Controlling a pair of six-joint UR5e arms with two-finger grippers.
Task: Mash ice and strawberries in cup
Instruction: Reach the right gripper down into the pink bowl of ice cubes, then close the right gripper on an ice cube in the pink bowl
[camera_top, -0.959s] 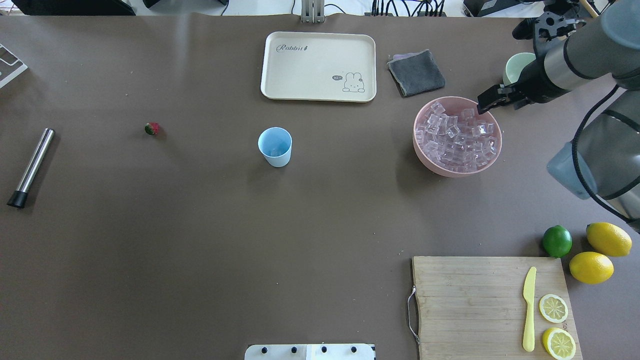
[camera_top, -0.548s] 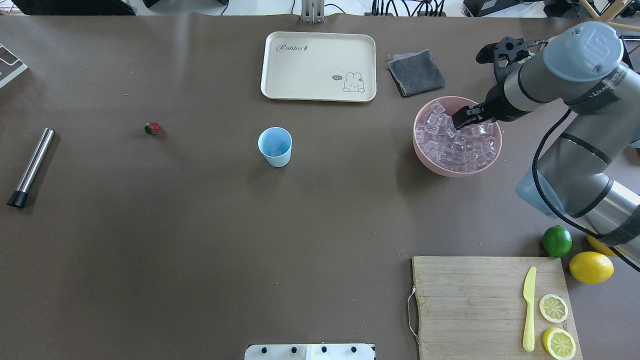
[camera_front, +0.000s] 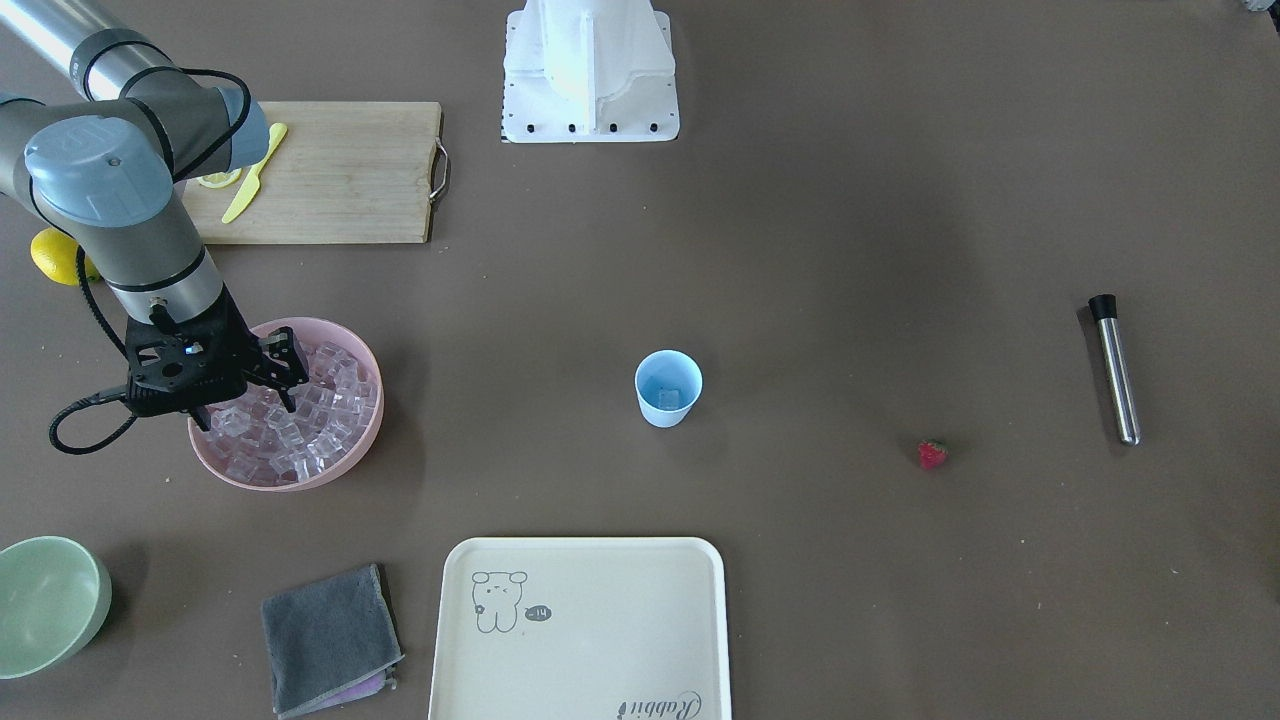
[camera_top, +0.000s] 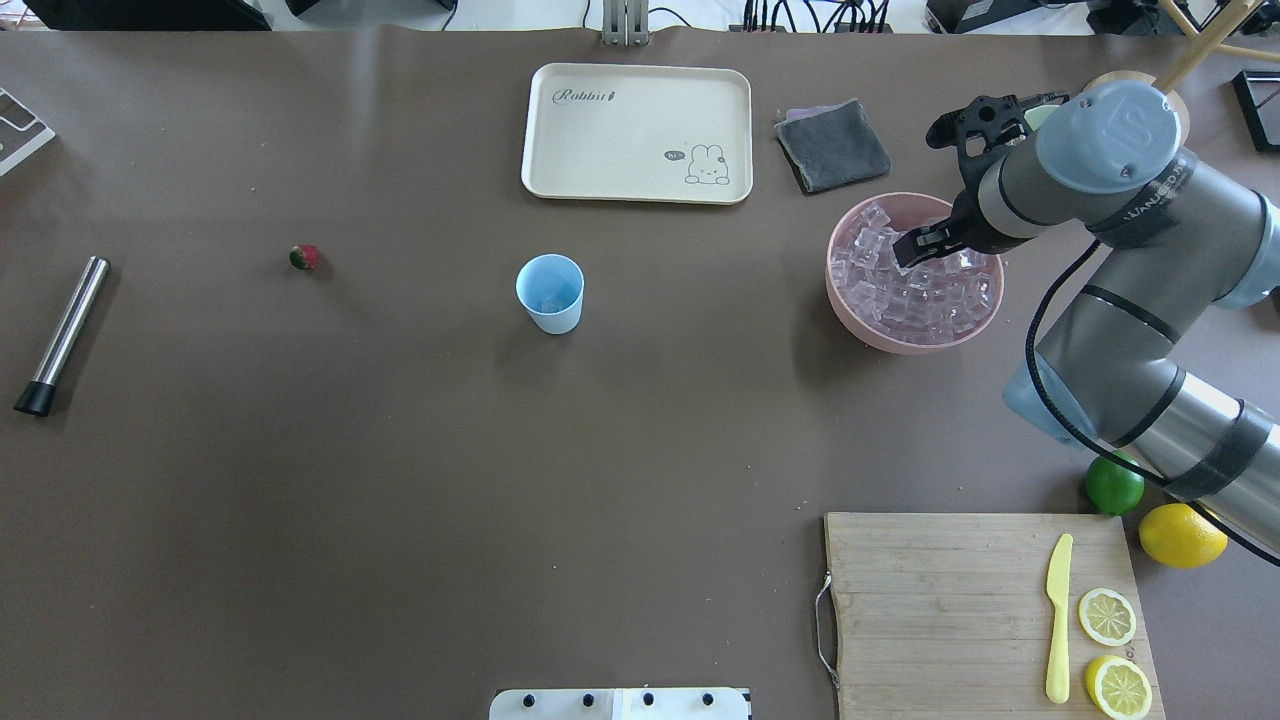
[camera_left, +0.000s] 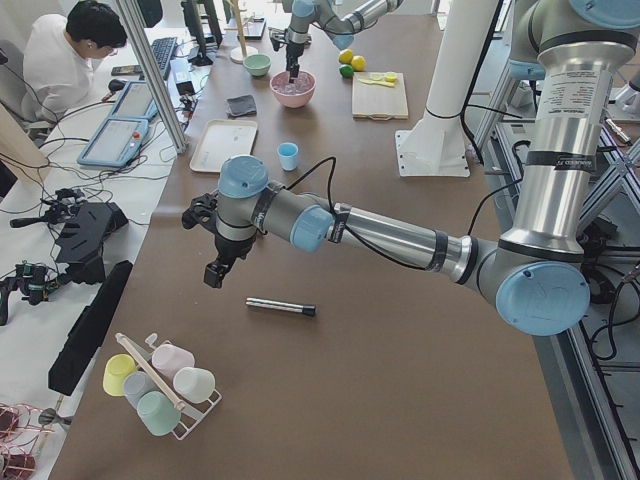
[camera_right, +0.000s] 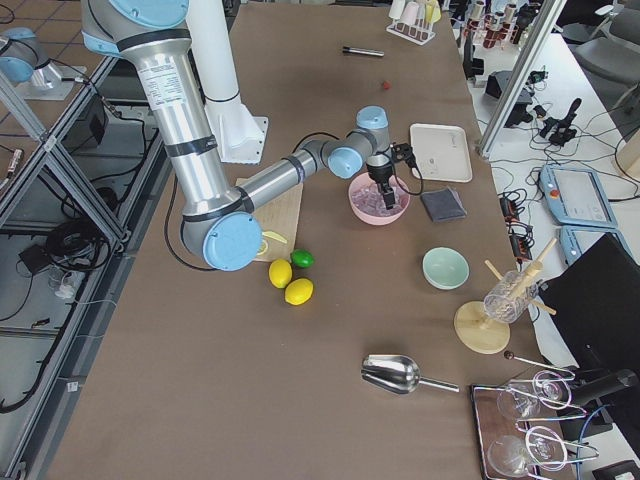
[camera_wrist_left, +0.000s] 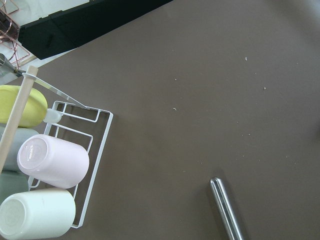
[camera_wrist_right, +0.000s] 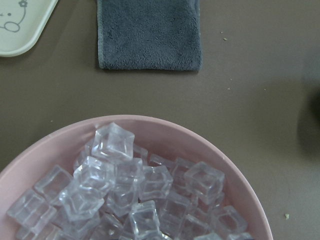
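The light blue cup stands upright mid-table; in the front view something clear seems to lie inside it. The strawberry lies alone to the cup's left. The ice fills a pink bowl. My right gripper is open, fingers pointing down just over or among the cubes in the bowl's far half; the front view shows its fingers spread. The right wrist view shows the ice close below. My left gripper shows only in the exterior left view, above the table; I cannot tell its state.
A steel muddler lies at the far left. A cream tray and grey cloth sit at the back. A cutting board with knife and lemon slices, a lime, a lemon and a pale green bowl are on the right. A cup rack stands beyond the muddler.
My right arm has lowered the gripper toward the ice in the bowl. Cup, strawberry and muddler have not moved.
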